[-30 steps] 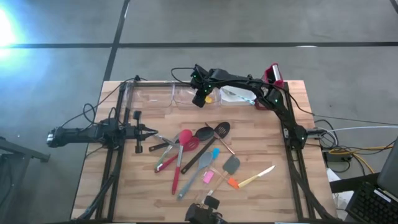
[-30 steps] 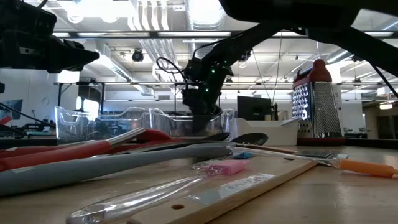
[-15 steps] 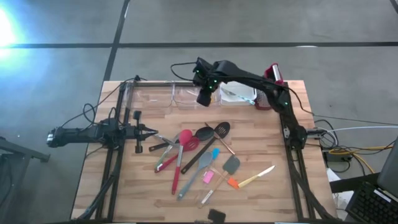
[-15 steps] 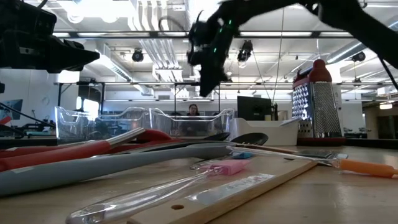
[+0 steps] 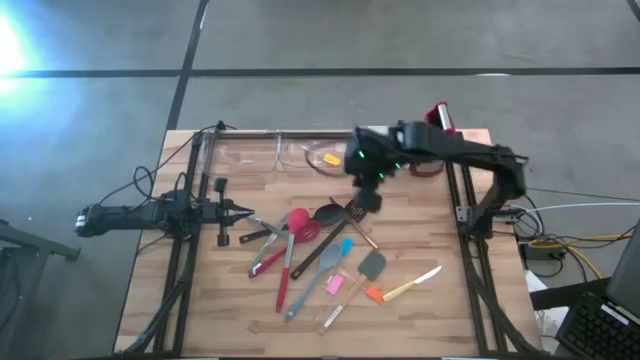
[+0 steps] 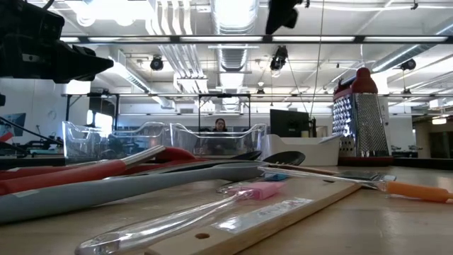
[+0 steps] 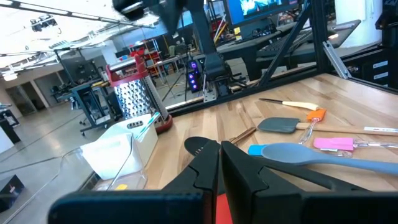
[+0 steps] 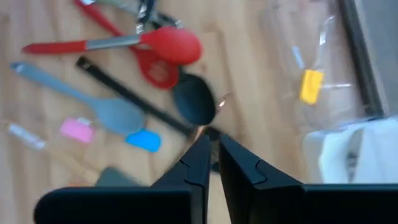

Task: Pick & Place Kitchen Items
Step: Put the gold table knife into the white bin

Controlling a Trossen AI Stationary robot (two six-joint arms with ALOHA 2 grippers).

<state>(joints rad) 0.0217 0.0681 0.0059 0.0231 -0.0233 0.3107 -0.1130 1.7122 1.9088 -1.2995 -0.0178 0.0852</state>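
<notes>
bare wood (image 5: 450, 310) lies open along the near edge, while tubs (image 5: 300, 155) and grater (image 5: 438, 117) wall the far edge.

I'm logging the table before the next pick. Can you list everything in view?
Clear tubs: two, far edge; one holds a small yellow piece.
White tub: one, far edge.
Box grater: one, steel with red top, far right corner.
Red utensils: several, table middle.
Black spoons: two, middle.
Blue-grey spatulas: two, middle.
Pink scraper: one, near side.
Yellow-handled knife: one, near right.
Left end effector: shut, at left edge.
Right end effector: shut, empty, above the black spoons.
</notes>
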